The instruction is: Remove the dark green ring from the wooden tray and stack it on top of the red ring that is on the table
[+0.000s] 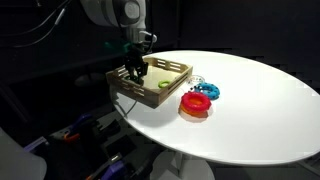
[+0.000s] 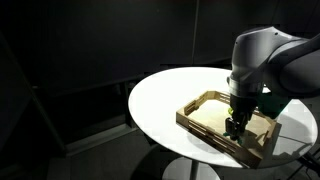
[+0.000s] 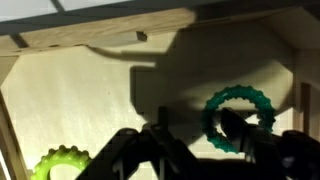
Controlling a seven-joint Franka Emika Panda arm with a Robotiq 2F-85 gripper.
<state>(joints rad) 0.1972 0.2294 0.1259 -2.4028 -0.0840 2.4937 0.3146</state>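
Observation:
The dark green ring (image 3: 238, 92) lies flat on the floor of the wooden tray (image 3: 80, 80), at the right of the wrist view. My gripper (image 3: 197, 126) is open and lowered into the tray. One finger stands inside the ring's hole and the other outside its left rim. In both exterior views the gripper (image 1: 133, 70) (image 2: 236, 125) reaches down into the tray (image 1: 176, 70) (image 2: 200, 118) and hides the dark ring. The red ring (image 1: 196, 104) lies on the white table (image 1: 260, 110) just beside the tray.
A yellow-green ring (image 3: 62, 163) (image 1: 163, 85) lies in the tray too. A blue ring (image 1: 209, 92) lies on the table behind the red ring. The tray sits near the table's edge (image 2: 150, 125). Dark surroundings lie beyond.

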